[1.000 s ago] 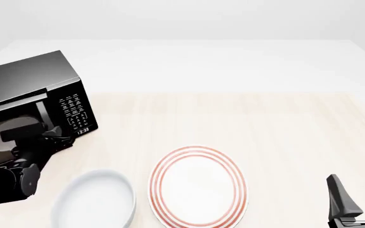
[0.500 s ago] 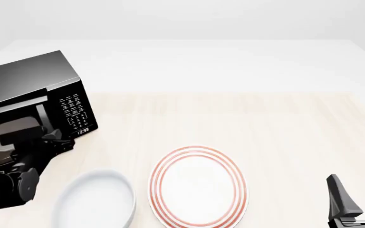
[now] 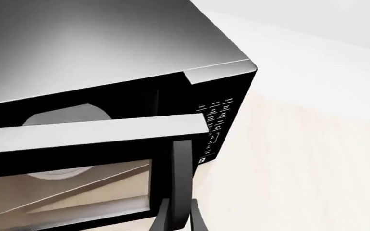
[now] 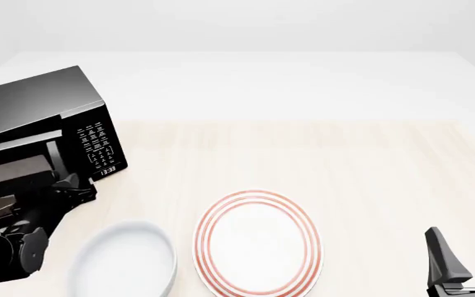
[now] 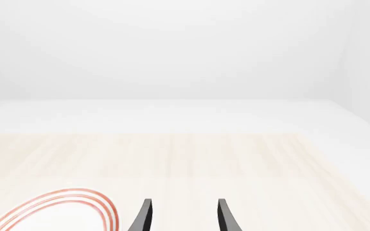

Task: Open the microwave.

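1. Microwave (image 4: 52, 124), large black boxy oven with a white-marked keypad, sits at the far-left edge of the pale wood table (image 4: 370, 167); part of it is cut off by the front view's border.
2. Its glossy windowed door stands ajar: the left wrist view shows a gap between door top and cabinet, with the white turntable inside.
3. Left gripper (image 3: 177, 219) has its two fingers closed on the door's vertical bar handle (image 3: 179, 183).
4. Right gripper (image 5: 181, 216) is parted and holds nothing; bare tabletop lies ahead of its jaws, and the red-ringed white plate (image 4: 257, 242) is off to their left.
5. A plain white bowl (image 4: 124, 260) lies just right of the left arm.
6. Compared with 0.5 s ago, the door has swung out further and the left arm has drawn back; the right gripper is unchanged.
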Action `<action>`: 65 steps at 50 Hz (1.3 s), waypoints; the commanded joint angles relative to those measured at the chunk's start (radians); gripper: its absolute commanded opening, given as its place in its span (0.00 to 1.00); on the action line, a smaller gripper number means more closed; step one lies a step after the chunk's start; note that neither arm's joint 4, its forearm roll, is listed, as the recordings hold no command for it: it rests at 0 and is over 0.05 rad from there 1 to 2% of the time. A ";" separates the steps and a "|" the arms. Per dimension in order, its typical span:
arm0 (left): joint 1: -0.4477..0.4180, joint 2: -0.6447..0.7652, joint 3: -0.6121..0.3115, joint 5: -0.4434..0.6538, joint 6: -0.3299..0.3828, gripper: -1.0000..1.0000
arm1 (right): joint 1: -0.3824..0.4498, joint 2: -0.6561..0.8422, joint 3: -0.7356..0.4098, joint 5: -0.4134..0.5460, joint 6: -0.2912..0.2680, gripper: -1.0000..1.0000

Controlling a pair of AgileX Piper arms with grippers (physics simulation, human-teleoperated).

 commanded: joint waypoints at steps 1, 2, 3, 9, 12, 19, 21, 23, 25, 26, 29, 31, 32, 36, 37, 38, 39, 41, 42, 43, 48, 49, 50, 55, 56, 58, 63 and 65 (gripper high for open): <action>-0.081 -0.070 -0.027 -0.031 -0.051 0.00 | 0.000 0.000 0.000 0.000 0.000 1.00; -0.082 -0.074 -0.024 -0.031 -0.051 0.00 | 0.000 0.000 0.000 0.000 0.000 1.00; -0.083 -0.075 -0.021 -0.033 -0.052 0.00 | 0.000 0.000 0.000 0.000 0.000 1.00; -0.088 -0.091 -0.007 -0.041 -0.047 0.00 | 0.000 0.000 0.000 0.000 0.000 1.00; -0.091 -0.105 -0.001 -0.037 -0.046 0.00 | 0.000 0.000 0.000 0.000 0.000 1.00; -0.096 -0.120 0.020 -0.047 -0.049 0.00 | 0.000 0.000 0.000 0.000 0.000 1.00; -0.100 -0.128 0.030 -0.052 -0.048 0.00 | 0.000 0.000 0.000 0.000 0.000 1.00; -0.101 -0.133 0.035 -0.054 -0.048 0.00 | 0.000 0.000 0.000 0.000 0.000 1.00; -0.103 -0.140 0.043 -0.057 -0.048 0.00 | 0.000 0.000 0.000 0.000 0.000 1.00; -0.104 -0.145 0.046 -0.055 -0.047 0.00 | 0.000 0.000 0.000 0.000 0.000 1.00; -0.105 -0.154 0.053 -0.055 -0.046 0.00 | 0.000 0.000 0.000 0.000 0.000 1.00; -0.105 -0.153 0.061 -0.064 -0.046 0.00 | 0.000 0.000 0.000 0.000 0.000 1.00; -0.106 -0.154 0.063 -0.065 -0.047 0.00 | 0.000 0.000 0.000 0.000 0.000 1.00; -0.109 -0.173 0.068 -0.052 -0.043 0.00 | 0.000 0.000 0.000 0.000 0.000 1.00; -0.109 -0.173 0.068 -0.052 -0.043 0.00 | 0.000 0.000 0.000 0.000 0.000 1.00; -0.109 -0.176 0.071 -0.054 -0.043 0.00 | 0.000 0.000 0.000 0.000 0.000 1.00; -0.108 -0.174 0.073 -0.059 -0.044 0.00 | 0.000 0.000 0.000 0.000 0.000 1.00; -0.106 -0.171 0.078 -0.066 -0.044 0.00 | 0.000 0.000 0.000 0.000 0.000 1.00; -0.107 -0.171 0.080 -0.068 -0.045 0.00 | 0.000 0.000 0.000 0.000 0.000 1.00; -0.109 -0.175 0.081 -0.066 -0.044 0.00 | 0.000 0.000 0.000 0.000 0.000 1.00; -0.114 -0.186 0.088 -0.067 -0.044 0.00 | 0.000 0.000 0.000 0.000 0.000 1.00; -0.116 -0.190 0.092 -0.067 -0.044 0.00 | 0.000 0.000 0.000 0.000 0.000 1.00; -0.116 -0.191 0.094 -0.069 -0.044 0.00 | 0.000 0.000 0.000 0.000 0.000 1.00; -0.117 -0.209 0.098 -0.055 -0.041 0.00 | 0.000 0.000 0.000 0.000 0.000 1.00; -0.115 -0.220 0.097 -0.046 -0.039 0.00 | 0.000 0.000 0.000 0.000 0.000 1.00; -0.116 -0.226 0.098 -0.041 -0.038 0.00 | 0.000 0.000 0.000 0.000 0.000 1.00; -0.118 -0.237 0.107 -0.042 -0.041 0.00 | 0.000 0.000 0.000 0.000 0.000 1.00; -0.118 -0.239 0.108 -0.042 -0.042 0.00 | 0.000 0.000 0.000 0.000 0.000 1.00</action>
